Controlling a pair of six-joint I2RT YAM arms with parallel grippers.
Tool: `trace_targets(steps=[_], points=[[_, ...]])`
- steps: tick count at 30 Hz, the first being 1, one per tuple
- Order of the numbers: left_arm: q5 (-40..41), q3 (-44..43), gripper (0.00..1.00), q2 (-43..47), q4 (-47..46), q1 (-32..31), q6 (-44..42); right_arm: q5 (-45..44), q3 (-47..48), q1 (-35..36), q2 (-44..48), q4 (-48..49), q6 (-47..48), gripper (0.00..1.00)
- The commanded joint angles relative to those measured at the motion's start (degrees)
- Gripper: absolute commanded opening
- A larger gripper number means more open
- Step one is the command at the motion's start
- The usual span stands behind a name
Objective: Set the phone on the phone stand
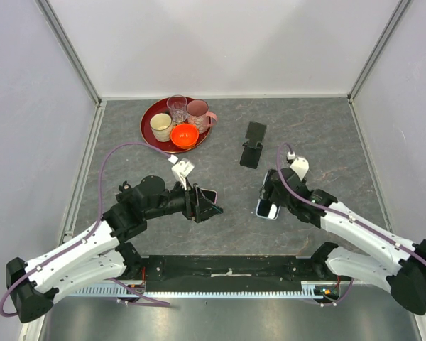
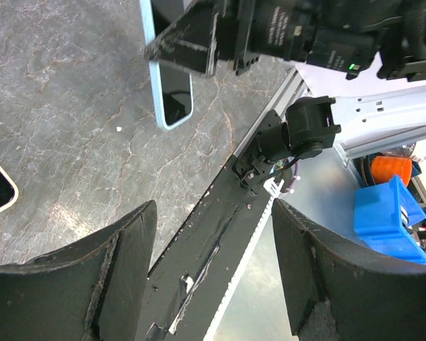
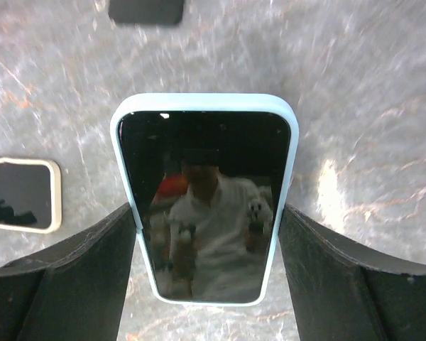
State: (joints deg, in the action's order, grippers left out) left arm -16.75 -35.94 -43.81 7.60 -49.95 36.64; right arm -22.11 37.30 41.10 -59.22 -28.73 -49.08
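A phone (image 1: 268, 209) in a light blue case lies screen up, right of the table's middle. My right gripper (image 1: 271, 197) is over its far half. In the right wrist view both fingers (image 3: 92, 270) press against the long edges of the phone (image 3: 206, 199), so that gripper (image 3: 207, 213) is shut on it. Whether it is off the table I cannot tell. The black phone stand (image 1: 253, 144) stands behind it, with nothing on it, and its base (image 3: 145, 11) shows at the top of the right wrist view. My left gripper (image 1: 210, 208) (image 2: 213, 213) is open and holds nothing.
A second phone (image 1: 210, 193) (image 3: 18, 193) in a cream case lies by my left gripper. A red tray (image 1: 148, 118) at the back left holds a glass, a pink mug, a cup and an orange bowl. A black rail (image 1: 227, 266) runs along the near edge.
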Motion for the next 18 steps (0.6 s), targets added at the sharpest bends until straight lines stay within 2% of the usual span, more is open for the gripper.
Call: trace_targets(steps=[1,4,5,10,14,18], points=[[-0.6,-1.3,0.72,-0.6,-1.9,-0.1,0.4,-12.2,3.5,0.0,2.5,7.2,6.5,0.00],[-1.3,-1.7,0.72,-0.1,-1.4,-0.1,0.9,-18.6,9.0,-0.1,-1.3,7.1,7.9,0.00],[-1.3,-1.8,0.72,0.1,-1.3,-0.1,1.0,-20.2,13.5,0.0,-3.2,6.5,7.9,0.00],[0.4,-1.1,0.72,3.5,0.8,-0.1,1.2,-30.3,28.5,-0.8,-18.4,5.4,10.2,0.00],[1.0,-1.3,0.72,6.1,4.0,0.0,1.5,-33.3,42.6,-2.3,-29.3,5.3,12.1,0.00],[3.3,-2.3,0.72,8.9,7.3,-0.1,1.1,-35.1,50.5,-3.9,-38.2,6.1,14.1,0.00]])
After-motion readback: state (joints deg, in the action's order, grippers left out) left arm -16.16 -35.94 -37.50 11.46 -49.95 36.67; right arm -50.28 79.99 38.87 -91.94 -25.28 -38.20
